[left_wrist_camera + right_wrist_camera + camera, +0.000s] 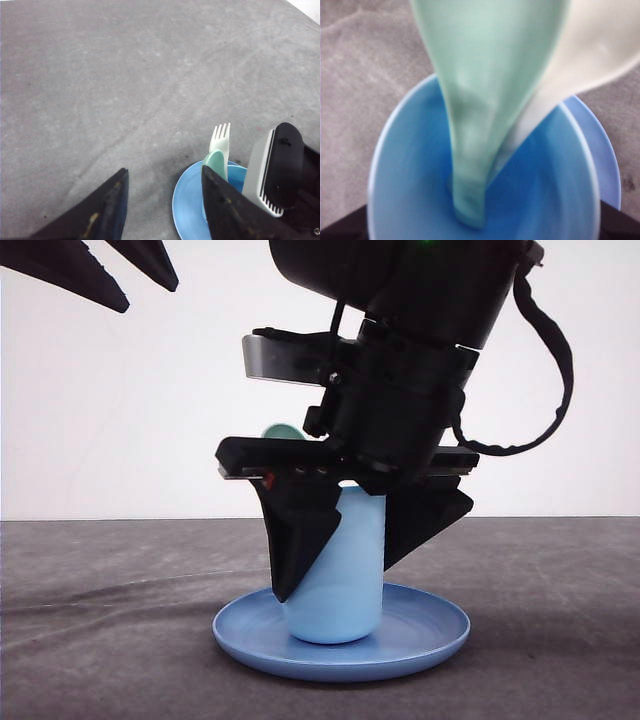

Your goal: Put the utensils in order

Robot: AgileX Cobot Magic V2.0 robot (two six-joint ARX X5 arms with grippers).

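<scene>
Fork [220,138] and spoon [485,100] stand handle-down in the cup [345,570].
The cup sits on the plate [420,635]; the right gripper [365,540] straddles it with jaws released, the left gripper [165,205] likewise spread at 10 o'clock.

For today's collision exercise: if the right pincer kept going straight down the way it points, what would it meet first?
Probably the plate. The right pincer straddles the cup, fingers pointing down on either side of it, tips just above the plate. Spoon and fork stand in the cup between them. Depth is uncertain.
</scene>
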